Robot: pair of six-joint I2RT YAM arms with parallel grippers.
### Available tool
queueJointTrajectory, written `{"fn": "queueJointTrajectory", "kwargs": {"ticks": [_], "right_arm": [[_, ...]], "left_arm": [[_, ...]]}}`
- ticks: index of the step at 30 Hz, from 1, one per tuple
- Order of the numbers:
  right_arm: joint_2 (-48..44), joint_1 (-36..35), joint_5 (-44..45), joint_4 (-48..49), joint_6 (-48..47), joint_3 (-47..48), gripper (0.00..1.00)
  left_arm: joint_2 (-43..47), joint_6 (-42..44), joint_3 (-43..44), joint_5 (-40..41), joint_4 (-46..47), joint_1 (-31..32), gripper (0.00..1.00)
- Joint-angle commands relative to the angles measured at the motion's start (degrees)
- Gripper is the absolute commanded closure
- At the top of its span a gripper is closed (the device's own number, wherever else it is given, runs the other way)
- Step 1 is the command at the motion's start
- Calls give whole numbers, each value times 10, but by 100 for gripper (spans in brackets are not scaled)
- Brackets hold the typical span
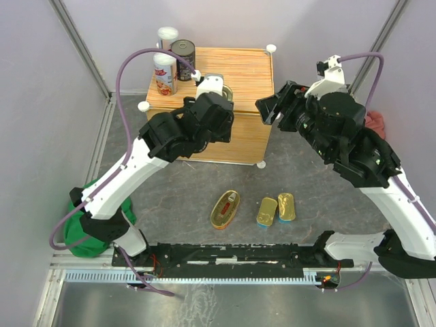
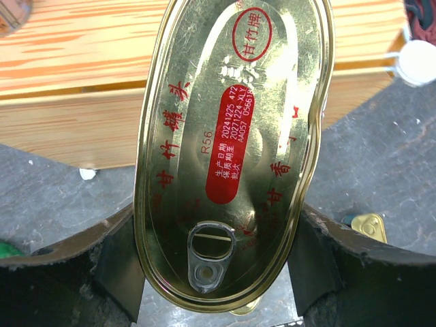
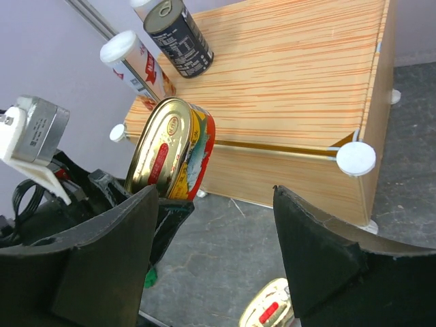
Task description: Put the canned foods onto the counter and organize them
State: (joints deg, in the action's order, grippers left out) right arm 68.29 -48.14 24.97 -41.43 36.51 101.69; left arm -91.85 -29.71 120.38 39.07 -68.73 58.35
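Note:
My left gripper (image 2: pixel 211 269) is shut on a gold-red oval tin (image 2: pixel 231 157), gripping its sides near the pull-tab end. It holds the tin on edge at the front rim of the counter (image 1: pixel 225 68), as the right wrist view shows (image 3: pixel 174 150). On the counter's back left stand two tall white-lidded cans (image 1: pixel 165 71) and a dark round tin (image 1: pixel 182 56). My right gripper (image 1: pixel 271 109) hangs open and empty off the counter's right front corner. On the grey table lie another oval tin (image 1: pixel 225 208) and two rectangular gold-blue tins (image 1: pixel 266 211) (image 1: pixel 286 206).
A green cloth (image 1: pixel 78 228) lies by the left arm's base and a red cloth (image 1: pixel 375 122) shows behind the right arm. White ball knobs (image 3: pixel 355 158) stick out at the counter's corners. Grey walls close in both sides.

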Motion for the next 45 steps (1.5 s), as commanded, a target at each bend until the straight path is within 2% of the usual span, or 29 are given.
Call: {"fn": "queueJointTrajectory", "kwargs": {"ticks": [1, 11, 16, 27, 31, 34, 39, 42, 45], "right_arm": [[12, 29, -46, 26, 29, 31, 24], [12, 49, -75, 32, 44, 23, 24], [10, 52, -82, 31, 44, 17, 24], [28, 61, -101, 35, 42, 23, 24], [34, 68, -108, 35, 40, 28, 24], [37, 74, -114, 38, 39, 28, 24], [37, 81, -122, 44, 45, 16, 24], [40, 85, -125, 45, 45, 18, 24], [43, 87, -127, 42, 44, 21, 24]], "left_arm": [[4, 36, 47, -16, 52, -43, 97], [-84, 70, 166, -78, 25, -134, 97], [-109, 77, 181, -95, 23, -168, 97], [-146, 85, 203, -96, 17, -191, 95], [-153, 85, 203, -94, 13, -195, 82], [-162, 86, 203, -96, 7, -197, 61], [-171, 88, 202, -102, 6, -203, 41], [-172, 87, 202, -101, 9, -207, 32], [-174, 86, 202, -102, 13, -212, 28]]}}
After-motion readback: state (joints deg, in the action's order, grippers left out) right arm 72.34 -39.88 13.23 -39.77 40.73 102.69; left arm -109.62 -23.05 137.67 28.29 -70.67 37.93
